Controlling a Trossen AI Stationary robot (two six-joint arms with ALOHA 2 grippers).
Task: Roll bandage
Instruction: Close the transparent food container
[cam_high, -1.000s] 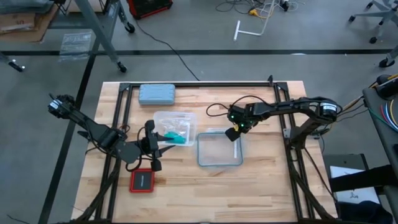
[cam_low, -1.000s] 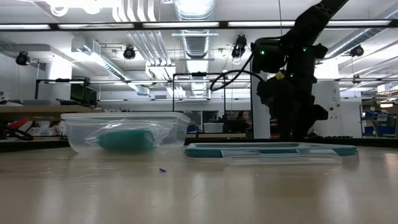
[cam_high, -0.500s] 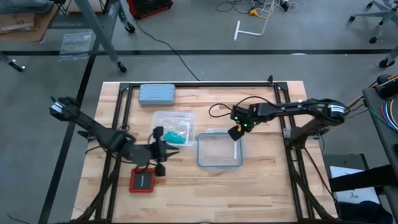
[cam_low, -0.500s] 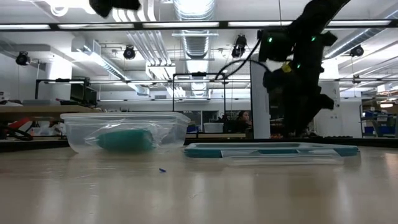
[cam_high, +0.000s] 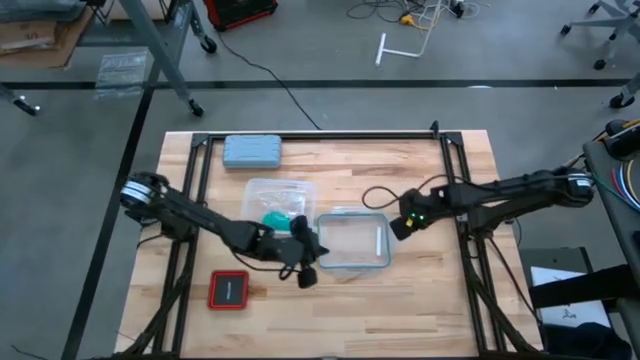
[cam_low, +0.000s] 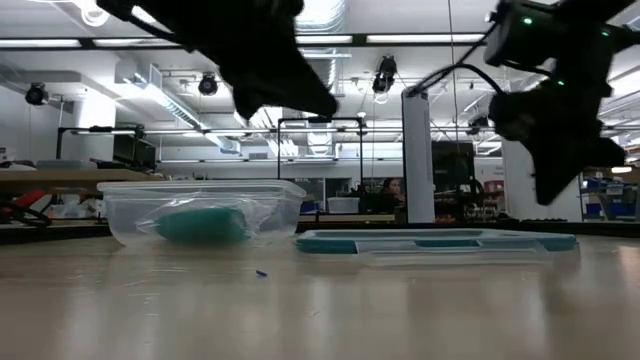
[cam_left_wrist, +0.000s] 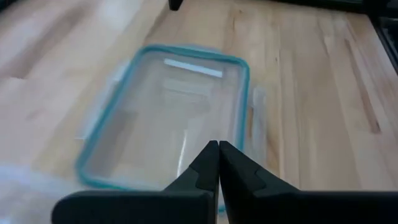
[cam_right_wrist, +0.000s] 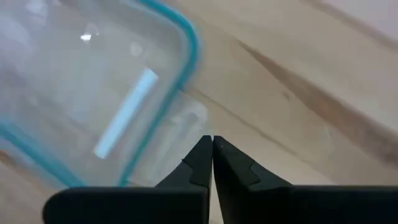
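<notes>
Wooden table (cam_high: 420, 290) — bandage (cam_high: 277, 219) beside left gripper (cam_high: 303, 262)

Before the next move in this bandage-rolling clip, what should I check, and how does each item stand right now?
1. Bandage lies in the clear container: ok.
2. Container open, its teal-rimmed lid flat on the table beside it: ok.
3. Left pincer empty, fingers shut: ok.
4. Left pincer over the bandage: not ok, it is over the lid.
5. Right pincer shut, empty, at the lid's right edge: ok.
6. Bandage rolled: cannot tell.
</notes>
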